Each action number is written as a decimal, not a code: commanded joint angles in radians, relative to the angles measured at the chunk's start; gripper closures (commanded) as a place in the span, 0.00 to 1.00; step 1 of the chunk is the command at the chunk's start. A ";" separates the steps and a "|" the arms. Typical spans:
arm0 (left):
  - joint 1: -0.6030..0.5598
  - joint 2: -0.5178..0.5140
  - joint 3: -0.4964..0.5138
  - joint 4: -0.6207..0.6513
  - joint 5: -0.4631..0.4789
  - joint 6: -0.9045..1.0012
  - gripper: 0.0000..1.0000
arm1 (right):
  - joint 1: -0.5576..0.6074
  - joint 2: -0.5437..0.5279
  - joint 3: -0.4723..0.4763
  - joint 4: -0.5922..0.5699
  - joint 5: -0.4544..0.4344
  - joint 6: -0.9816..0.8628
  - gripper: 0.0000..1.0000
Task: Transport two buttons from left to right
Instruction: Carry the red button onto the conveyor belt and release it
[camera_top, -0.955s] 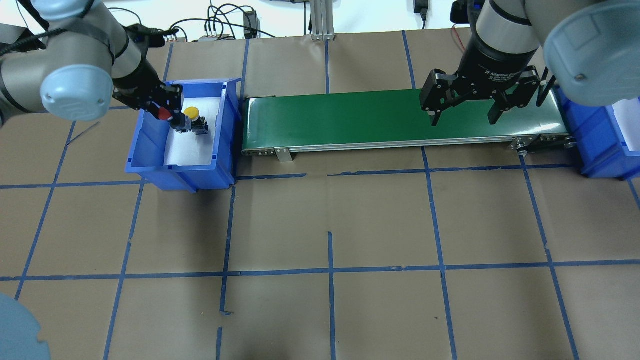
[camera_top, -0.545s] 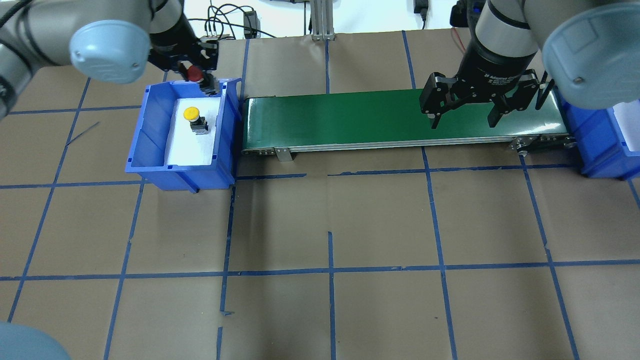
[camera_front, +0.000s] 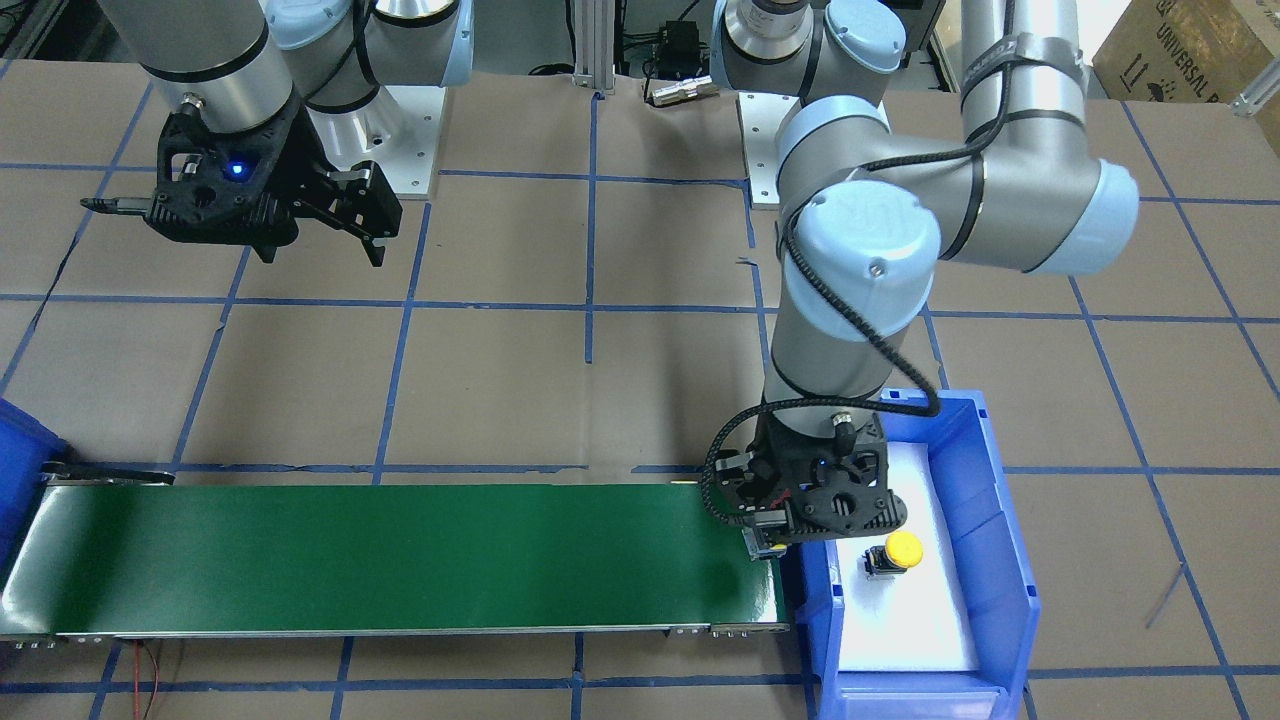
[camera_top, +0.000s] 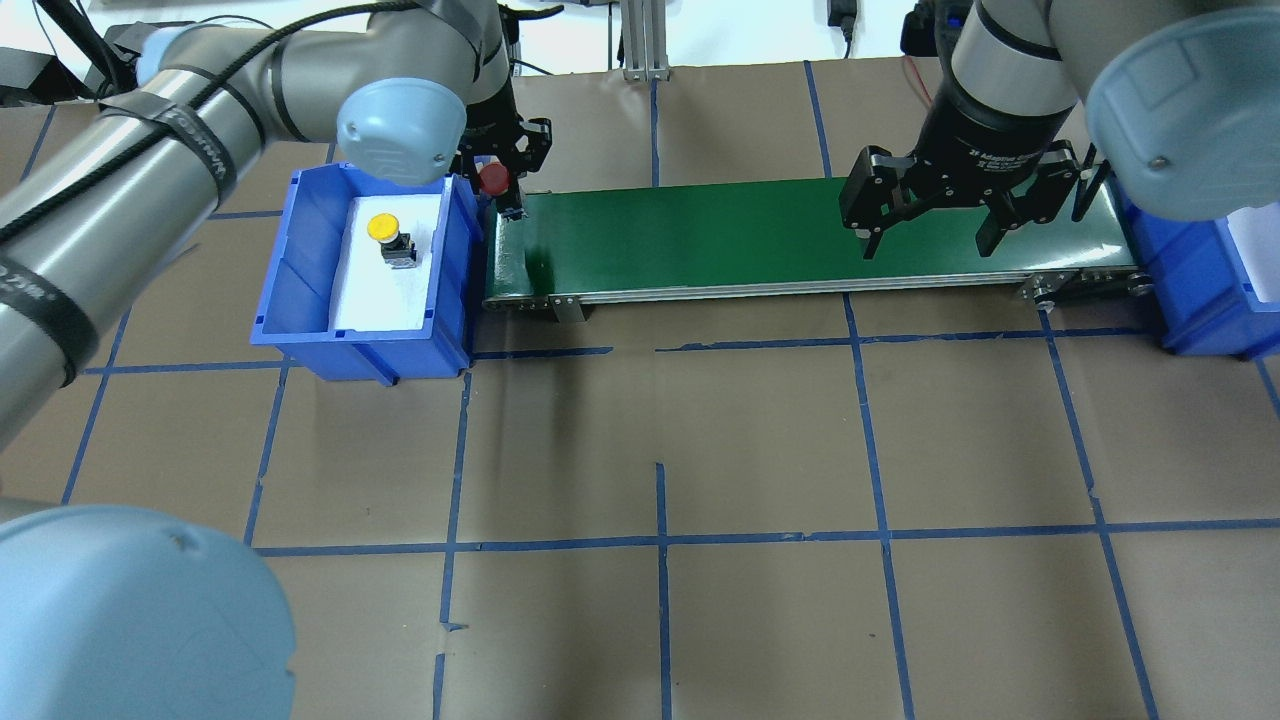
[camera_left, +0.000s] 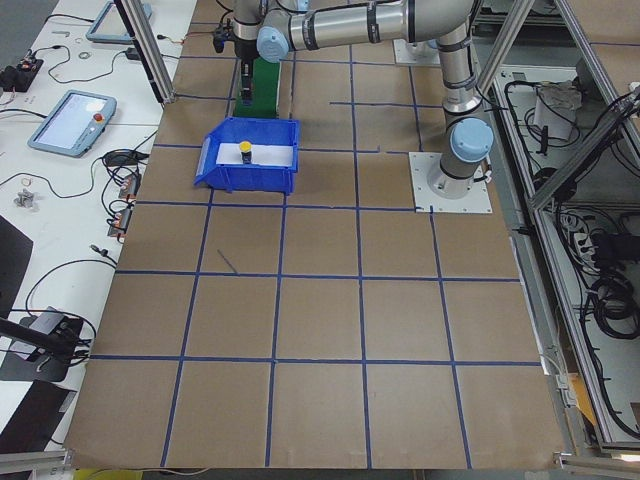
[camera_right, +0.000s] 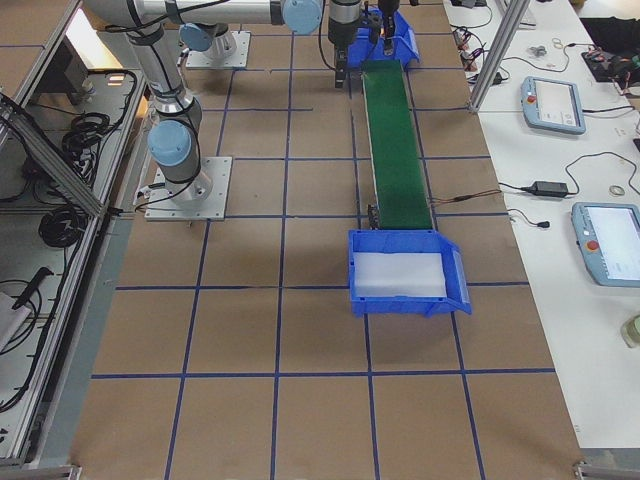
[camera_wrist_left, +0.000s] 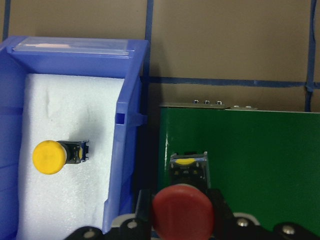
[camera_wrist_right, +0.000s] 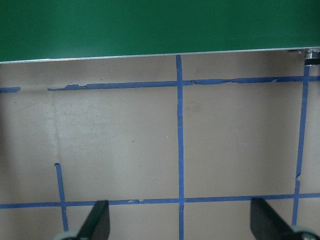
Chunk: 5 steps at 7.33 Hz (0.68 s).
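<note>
Left gripper (camera_top: 505, 192) clamps red button (camera_top: 492, 178), seemingly above conveyor (camera_top: 700, 240).

Red button (camera_top: 492, 178), yellow button (camera_top: 389, 238), blue bin (camera_top: 300, 250), green belt (camera_top: 750, 235), brown table (camera_top: 760, 440) gridded blue.

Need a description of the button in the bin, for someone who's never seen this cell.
At the robot's-left end of the green conveyor belt sits a blue bin with a white liner. The yellow button lies alone on that liner. Its yellow cap sets it apart from the red button, held by the left gripper over the belt.
</note>
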 joint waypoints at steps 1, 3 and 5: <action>-0.008 -0.029 -0.009 -0.024 -0.003 0.040 0.66 | 0.000 0.001 0.000 0.000 0.000 -0.001 0.00; -0.011 -0.030 -0.016 -0.062 -0.003 0.077 0.66 | 0.000 0.001 0.000 0.000 0.000 -0.001 0.00; -0.011 -0.032 -0.020 -0.055 -0.016 0.088 0.35 | 0.000 0.001 0.000 0.000 0.000 -0.001 0.00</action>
